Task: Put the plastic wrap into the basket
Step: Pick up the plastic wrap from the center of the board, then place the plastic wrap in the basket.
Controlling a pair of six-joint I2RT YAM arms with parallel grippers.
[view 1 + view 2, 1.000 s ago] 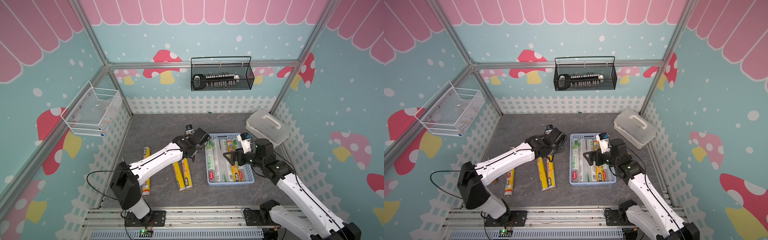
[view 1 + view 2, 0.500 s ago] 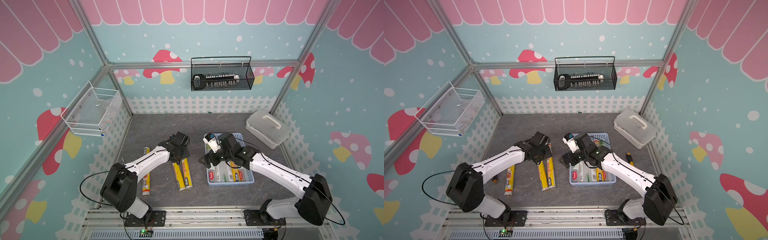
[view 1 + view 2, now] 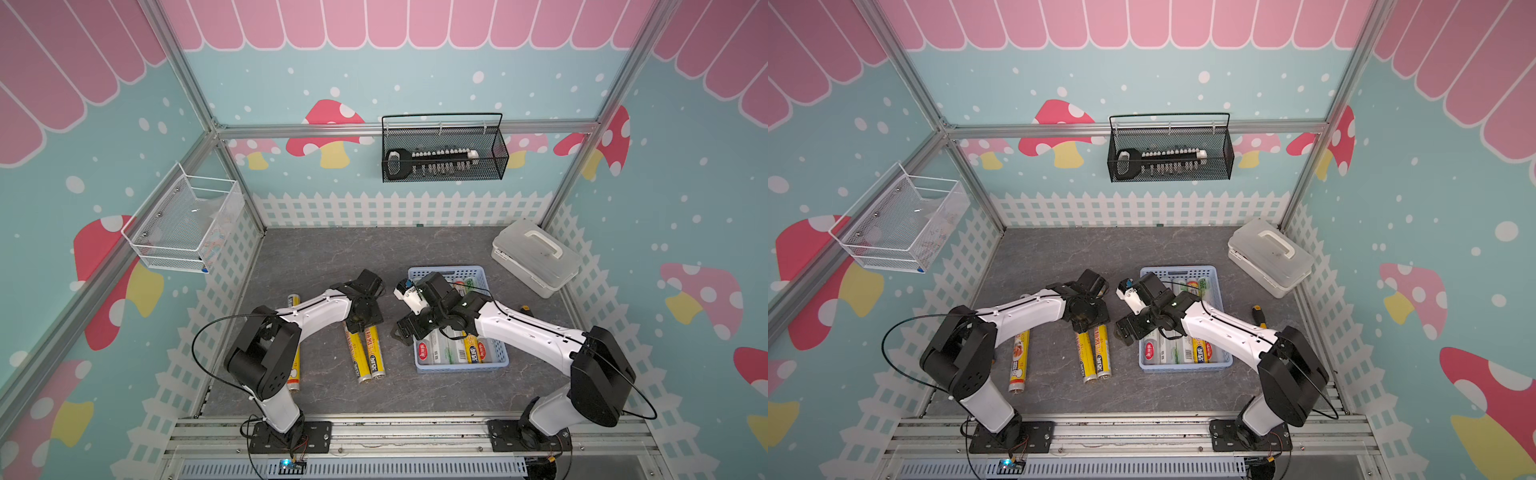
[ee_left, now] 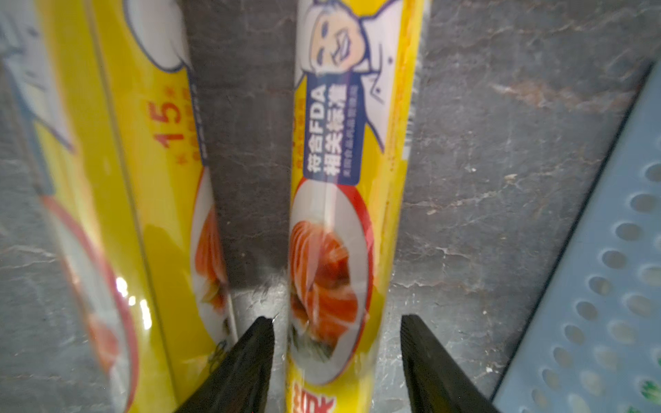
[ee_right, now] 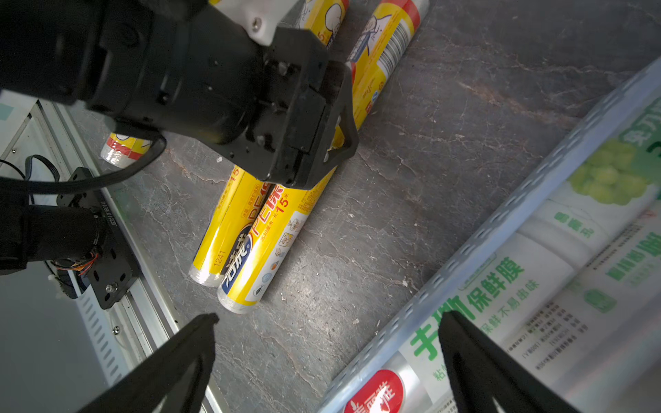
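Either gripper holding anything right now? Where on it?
Nothing held. Left gripper straddles a yellow roll, jaws clear of it; right gripper open, empty.

Glossy printed film sleeves the plastic wrap (image 4: 336,250); the basket (image 4: 608,286) is matt, perforated blue plastic; the tabletop (image 4: 500,143) looks like rough, veined grey stone.

Left hand (image 4: 334,320), right hand (image 5: 329,316): jaws apart.

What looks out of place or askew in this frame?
Nothing spilled or damaged. A screwdriver lies loose on the floor beside the basket, half hidden by the right arm. Three yellow rolls lie outside it.
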